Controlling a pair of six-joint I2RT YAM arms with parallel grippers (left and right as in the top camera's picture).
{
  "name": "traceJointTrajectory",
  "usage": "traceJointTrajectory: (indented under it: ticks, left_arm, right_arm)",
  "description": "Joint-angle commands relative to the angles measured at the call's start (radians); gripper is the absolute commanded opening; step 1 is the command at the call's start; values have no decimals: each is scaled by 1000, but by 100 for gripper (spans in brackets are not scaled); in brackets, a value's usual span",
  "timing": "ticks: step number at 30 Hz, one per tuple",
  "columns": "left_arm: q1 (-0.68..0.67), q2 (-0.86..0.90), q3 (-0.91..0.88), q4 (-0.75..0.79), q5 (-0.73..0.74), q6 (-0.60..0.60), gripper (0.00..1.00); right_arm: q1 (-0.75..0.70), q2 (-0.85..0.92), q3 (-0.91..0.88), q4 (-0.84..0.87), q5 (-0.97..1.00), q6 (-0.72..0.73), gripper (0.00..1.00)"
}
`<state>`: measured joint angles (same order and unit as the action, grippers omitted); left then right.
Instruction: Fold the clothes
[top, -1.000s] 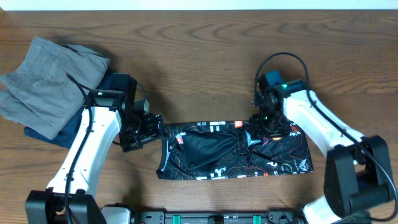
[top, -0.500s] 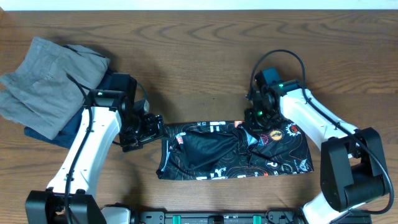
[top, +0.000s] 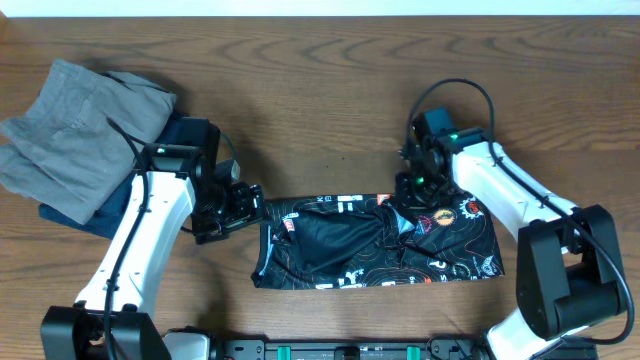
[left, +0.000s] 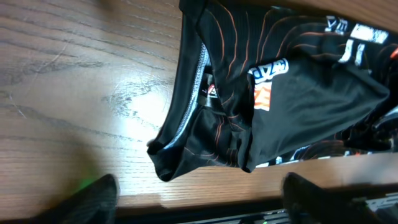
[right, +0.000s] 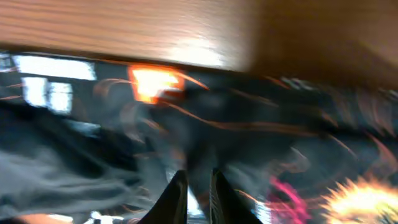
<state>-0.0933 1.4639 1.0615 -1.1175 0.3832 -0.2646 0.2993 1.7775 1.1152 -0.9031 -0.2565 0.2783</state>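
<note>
The clothes (top: 340, 245), a black shiny jersey with orange lines, lie as a long folded strip near the table's front edge. My right gripper (top: 408, 203) stands over the strip's upper edge, right of centre, where creases bunch toward it. In the right wrist view, which is blurred, its fingertips (right: 198, 186) are almost together over the jersey (right: 249, 137), with nothing between them. My left gripper (top: 240, 205) hangs open just off the strip's left end. In the left wrist view its fingers (left: 93, 199) stand wide apart with the jersey's collar end (left: 205, 124) lying beyond them, untouched.
A grey folded garment (top: 80, 130) lies at the far left on top of a navy one (top: 95, 218). The table's front edge (left: 205, 186) runs right below the jersey, with a dark rail beyond it.
My right gripper has shifted a little up and left to the jersey's upper edge and shut. The left arm has stayed put.
</note>
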Motion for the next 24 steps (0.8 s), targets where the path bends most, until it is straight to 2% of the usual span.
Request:
traceJointTrajectory:
  ticks: [1,3,6,10,12,17,24]
  left_arm:
    - [4,-9,17,6,-75,1,95]
    - [4,-9,10,25,-101,2,98]
    - [3,-6,-21,72,-86,42,98]
    - [2,29,-63,135,25,157,98]
    - [2,53,-84,175,58,187,98]
    - [-5,127,-114,223,181,227,98]
    - [-57,219,-147,262,185,227,98]
  right_arm:
    - [-31,-62,11,-30,157,95,13]
    - [-45,-108,12,-33,193,96,16]
    - [-79,-194,18,-32,216,95,21]
    - [-140,-317,18,-38,195,82,56]
    - [-164,-364,18,-54,177,60,64]
    - [-196,-408,18,-110,181,39,63]
    - [-205,-401,16,-130,182,39,60]
